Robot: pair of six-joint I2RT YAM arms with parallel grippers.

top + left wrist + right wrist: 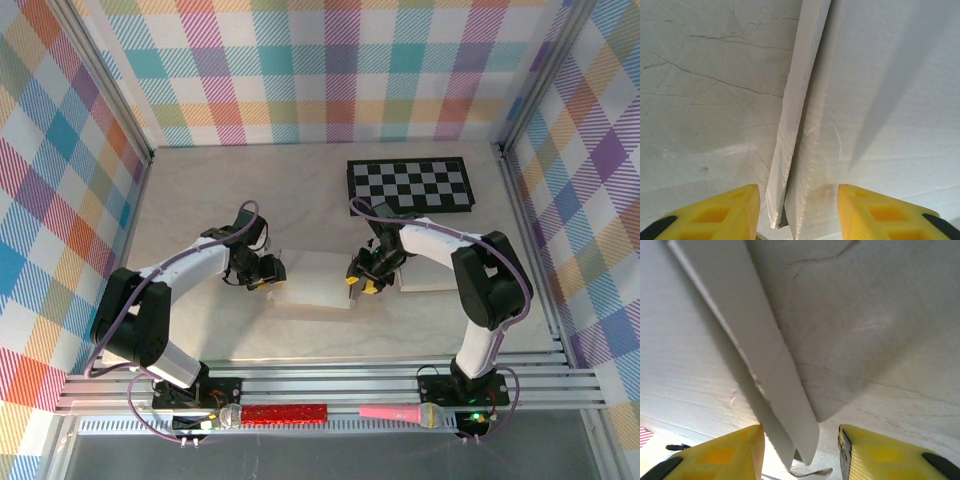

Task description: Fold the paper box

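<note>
Paper box [312,282]: white, lying low at mid-table [185,200], set between the two grippers. Left arm rises from its base with the elbow out to the left, forearm angled in toward the centre, wrist bent down. Left gripper [266,271] sits at the box's left edge. In its wrist camera the yellow fingers [720,212] are spread wide. The raised left flap [790,125] stands edge-on in the gap, close beside the left-hand finger. Contact cannot be told; nothing is clamped. Right arm arches up from its base and leans left, wrist pitched down. Right gripper [362,282] sits at the box's right edge, fingers [720,452] likewise well apart. The right flap [770,360] slants through the gap, not gripped. Checkered mat [410,185] lies farther back, well apart.
</note>
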